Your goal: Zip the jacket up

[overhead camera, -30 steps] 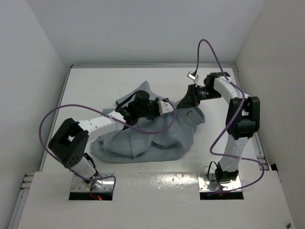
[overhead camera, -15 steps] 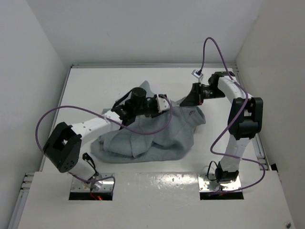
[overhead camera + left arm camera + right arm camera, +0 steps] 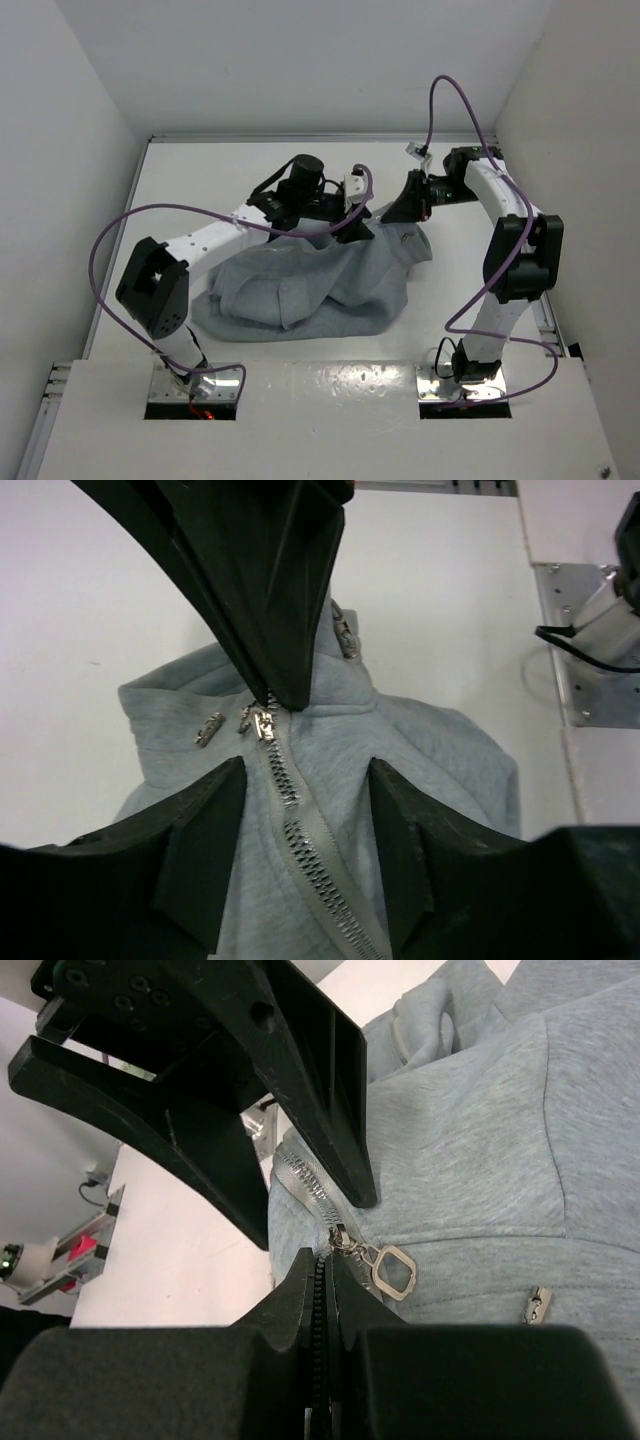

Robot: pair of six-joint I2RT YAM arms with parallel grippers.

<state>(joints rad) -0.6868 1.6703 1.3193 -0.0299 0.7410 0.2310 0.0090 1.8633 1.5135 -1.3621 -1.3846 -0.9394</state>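
Observation:
The light grey jacket (image 3: 320, 285) lies crumpled mid-table, its collar toward the far right. In the left wrist view the zipper (image 3: 310, 850) runs closed up to the slider (image 3: 265, 725) at the collar. My left gripper (image 3: 305, 830) is open, one finger on each side of the zipper, holding nothing. My right gripper (image 3: 325, 1265) is shut, its tips against the collar just beside the slider (image 3: 342, 1238). The metal pull (image 3: 392, 1270) lies loose to the right of the tips. From above, the left gripper (image 3: 352, 215) and right gripper (image 3: 400, 205) face each other over the collar.
White walls box in the white table (image 3: 200, 180) on three sides. Purple cables (image 3: 130, 230) loop above both arms. A metal rail (image 3: 590, 630) runs along the table's right edge. A small metal snap (image 3: 208, 728) sits on the collar.
My left gripper has opened and let go, and it rose a little and shifted slightly right. My right gripper closed and shifted slightly toward the far right.

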